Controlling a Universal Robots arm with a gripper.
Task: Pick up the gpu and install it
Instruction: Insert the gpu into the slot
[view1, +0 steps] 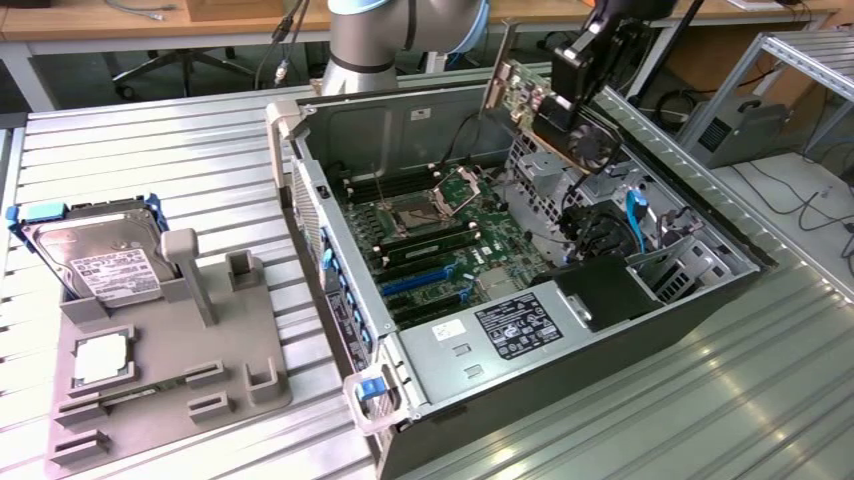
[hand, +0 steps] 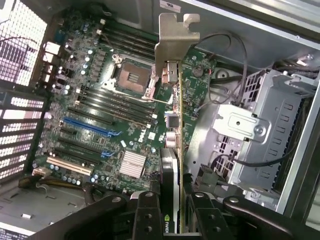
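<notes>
1. Hanging over the open computer case (view1: 400, 345) in the exterior view, the gripper (view1: 571, 95) is closed on the gpu (view1: 531, 105). It holds the card clear of the motherboard (view1: 447, 235), near the case's far wall. The card is tilted, with its silver bracket uppermost. Well apart, toward the exterior view's left, a grey holder tray (view1: 174, 345) sits on the ribbed table (view1: 160, 150). The tray carries the hard drive (view1: 94, 255) and a small square CPU chip (view1: 100, 358).

2. In the wrist view the gpu (hand: 170, 150) is seen edge-on. The two dark fingers (hand: 146, 212) are pressed narrowly against its sides, so the gripper (hand: 172, 202) has a firm hold. The card's bracket (hand: 175, 42) points away from the camera. Beneath the card lies the motherboard (hand: 95, 110) with its open CPU socket (hand: 131, 75), a blue slot (hand: 90, 127) and a silver heatsink (hand: 132, 162). A metal drive cage (hand: 265, 130) stands beside the card.
</notes>
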